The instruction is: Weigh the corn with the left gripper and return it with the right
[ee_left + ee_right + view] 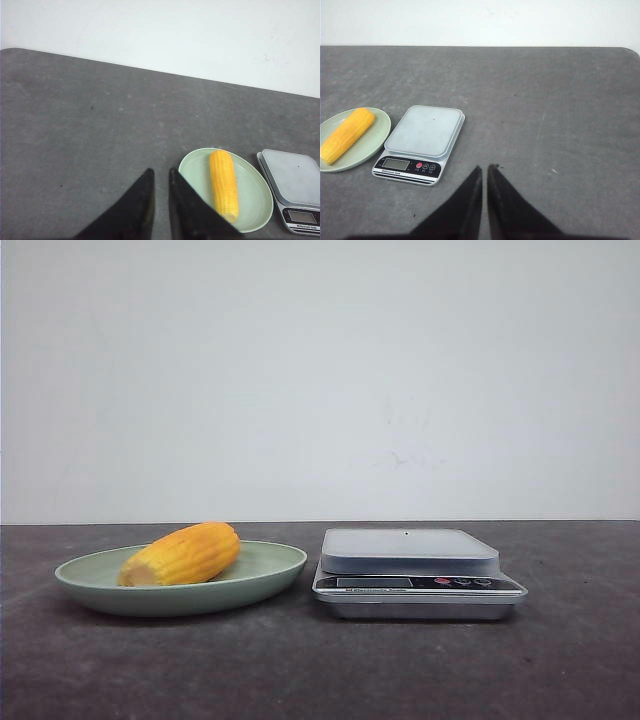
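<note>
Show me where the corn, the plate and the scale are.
corn (182, 554), front view, middle of the cob.
plate (270, 570), front view, right rim.
scale (424, 130), right wrist view, centre of the weighing platform.

The corn (181, 554) is lying in the plate (262, 580) on the left part of the table (320, 670). The scale (416, 571) is sitting just to the right of the plate, its display facing the near side. A wall (320, 380) is standing behind the table's far edge.
</note>
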### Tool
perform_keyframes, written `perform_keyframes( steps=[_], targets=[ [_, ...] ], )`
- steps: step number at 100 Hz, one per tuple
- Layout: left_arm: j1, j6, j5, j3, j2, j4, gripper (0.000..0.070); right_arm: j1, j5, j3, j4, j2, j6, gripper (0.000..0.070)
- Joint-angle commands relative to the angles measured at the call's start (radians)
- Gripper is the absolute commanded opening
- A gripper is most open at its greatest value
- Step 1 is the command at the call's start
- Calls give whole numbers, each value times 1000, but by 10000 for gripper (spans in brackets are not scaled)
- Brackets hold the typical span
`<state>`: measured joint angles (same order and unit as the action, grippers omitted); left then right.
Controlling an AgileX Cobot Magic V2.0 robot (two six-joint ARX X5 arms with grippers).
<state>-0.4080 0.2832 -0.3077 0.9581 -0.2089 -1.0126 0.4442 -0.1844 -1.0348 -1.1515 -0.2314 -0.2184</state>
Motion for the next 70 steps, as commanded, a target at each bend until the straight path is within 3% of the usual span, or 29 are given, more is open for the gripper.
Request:
perform_keyframes(
  steps=[1,37,52,70],
  targets=[
    [-3,-3,3,10,2,11,12,4,0,-13,6,0,-17,12],
    [35,-15,0,1,16,32,12,4,0,-13,6,0,-17,12],
    [130,-49,7,-126,56,241,12,4,0,-13,6,0,-17,12],
    [247,-92,111,-400,144,531,12,4,0,-13,6,0,-17,12]
  ],
)
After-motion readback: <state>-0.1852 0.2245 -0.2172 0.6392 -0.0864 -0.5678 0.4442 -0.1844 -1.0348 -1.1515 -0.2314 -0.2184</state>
